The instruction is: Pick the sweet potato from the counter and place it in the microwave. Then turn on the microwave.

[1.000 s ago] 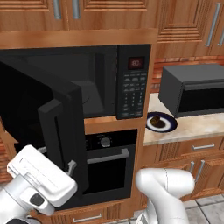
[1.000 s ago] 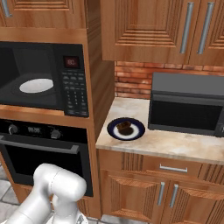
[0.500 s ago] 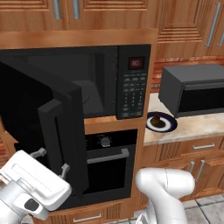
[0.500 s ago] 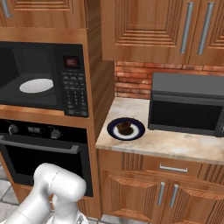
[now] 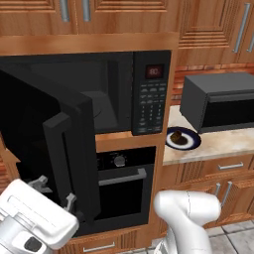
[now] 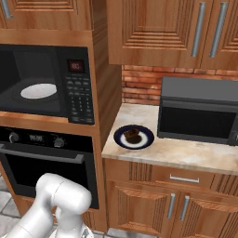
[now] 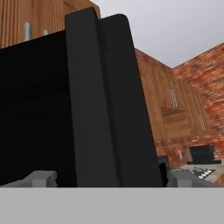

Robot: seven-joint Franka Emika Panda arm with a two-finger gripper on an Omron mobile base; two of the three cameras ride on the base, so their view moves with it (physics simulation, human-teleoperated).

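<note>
Jaws (image 5: 54, 191) released, spread either side of the open microwave (image 5: 124, 94) door's edge. Sweet potato (image 6: 132, 135) rests on a plate (image 6: 144, 141) on the tabletop (image 6: 195, 155), beside the microwave.

- Sweet potato (image 6: 132, 135): small dark brown lump, lying on a plate on the counter.
- Counter (image 6: 186, 153): pale beige speckled stone.
- Microwave (image 5: 124, 94): black, built-in, door swung open; white turntable (image 6: 38, 90) bare.

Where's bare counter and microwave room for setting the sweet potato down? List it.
Free: the white turntable inside the open microwave; the counter strip before the grey box appliance, right of the plate. Crowded: the plate, under the sweet potato.
</note>
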